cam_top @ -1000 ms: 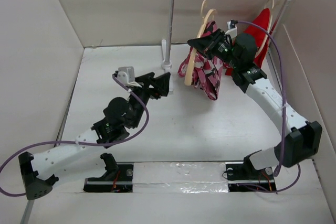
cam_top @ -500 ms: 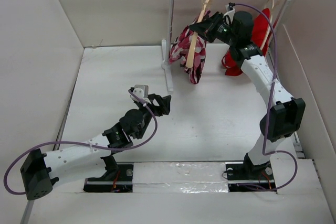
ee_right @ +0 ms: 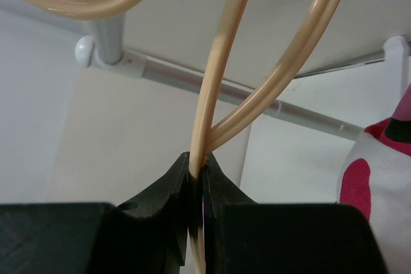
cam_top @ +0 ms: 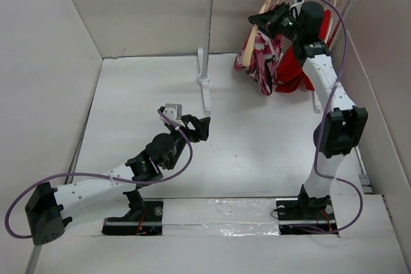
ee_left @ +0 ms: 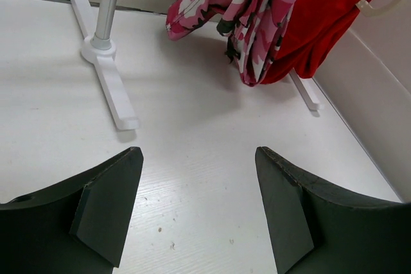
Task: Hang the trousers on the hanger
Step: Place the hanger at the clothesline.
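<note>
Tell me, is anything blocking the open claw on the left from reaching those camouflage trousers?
Nothing visible does. From the left gripper, only bare table stretches up to the trousers hanging ahead. The rack's foot stands off to the left, and the red garment hangs beside the trousers, to the right.

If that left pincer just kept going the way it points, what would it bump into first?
Bare table lies right ahead of the left pincer, open and empty. Beyond that, it would probably reach the hanging trousers, passing right of the rack's foot; depth is hard to judge.
</note>
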You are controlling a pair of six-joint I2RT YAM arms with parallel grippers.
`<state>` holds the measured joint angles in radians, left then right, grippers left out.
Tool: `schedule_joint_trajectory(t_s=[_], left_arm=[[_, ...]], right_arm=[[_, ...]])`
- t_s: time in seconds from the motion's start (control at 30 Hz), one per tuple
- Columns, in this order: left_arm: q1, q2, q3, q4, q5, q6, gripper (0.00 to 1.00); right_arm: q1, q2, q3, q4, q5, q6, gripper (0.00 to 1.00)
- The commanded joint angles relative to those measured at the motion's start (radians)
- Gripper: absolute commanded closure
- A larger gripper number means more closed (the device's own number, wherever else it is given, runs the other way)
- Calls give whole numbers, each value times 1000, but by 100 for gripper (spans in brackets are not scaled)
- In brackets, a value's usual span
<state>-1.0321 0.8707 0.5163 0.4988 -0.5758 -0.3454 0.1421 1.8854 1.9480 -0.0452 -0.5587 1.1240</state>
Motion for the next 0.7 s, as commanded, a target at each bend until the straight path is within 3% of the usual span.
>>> schedule_joint_trajectory(t_s=[0.0, 0.23, 0.33, 0.37, 0.4, 0.47, 0.5, 0.53, 0.67], left_arm=[[6, 1, -6, 60, 8, -1, 32], [27, 8, -4, 60, 36, -9, 31], [27, 20, 10, 41, 25, -18, 31], [27, 22, 10, 40, 21, -21, 31], [27, 24, 10, 40, 19, -21, 31], [27, 22, 8, 38, 7, -23, 31], [27, 19, 8, 34, 2, -26, 30], [27, 16, 10, 32, -1, -26, 30], [27, -4, -4, 41, -2, -29, 29]], right_arm=[[-32, -9, 109, 133, -27, -35, 100], [-41, -41, -18, 172, -53, -61, 100], [-41, -83, -105, 223, -49, -72, 63], [-41, -107, -138, 219, -44, -81, 44], [-41, -121, -150, 202, -40, -101, 37], [-41, -185, -193, 183, 0, -127, 35], [-41, -210, -205, 151, 17, -145, 23], [-41, -238, -219, 131, 35, -194, 0], [-20, -406, -314, 48, 190, -328, 0]])
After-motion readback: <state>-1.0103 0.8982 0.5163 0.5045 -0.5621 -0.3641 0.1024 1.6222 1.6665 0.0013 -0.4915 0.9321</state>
